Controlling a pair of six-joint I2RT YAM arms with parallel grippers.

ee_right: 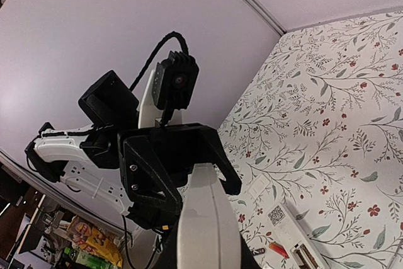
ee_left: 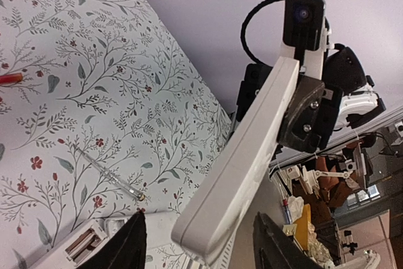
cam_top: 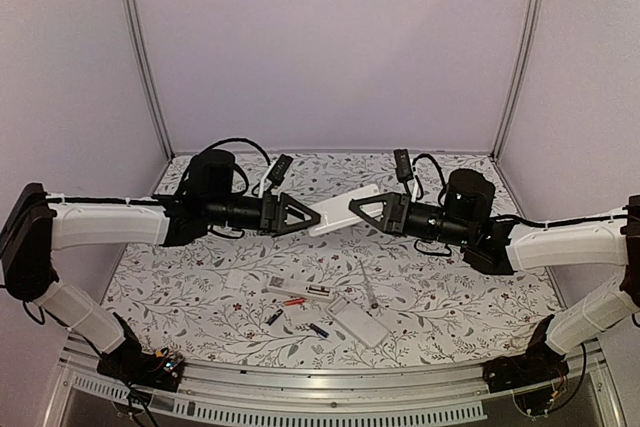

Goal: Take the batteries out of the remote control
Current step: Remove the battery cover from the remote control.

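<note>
A white remote (cam_top: 340,213) hangs in the air between both grippers above the table's middle. My right gripper (cam_top: 357,209) is shut on its right end; in the right wrist view the remote (ee_right: 208,218) rises from my jaws (ee_right: 204,264). My left gripper (cam_top: 310,215) is open, and its fingers (ee_left: 135,244) straddle the remote's other end (ee_left: 239,162) with a gap on one side. Loose batteries lie on the table: a red one (cam_top: 293,301), a black one (cam_top: 273,316) and a dark one (cam_top: 318,329). The red one also shows in the right wrist view (ee_right: 277,250).
A second white remote (cam_top: 292,288) lies opened on the table, with a white cover piece (cam_top: 240,277) to its left and another white piece (cam_top: 360,323) near the front. A long thin clear tool (cam_top: 368,283) lies right of them. Walls enclose the floral table (cam_top: 480,267).
</note>
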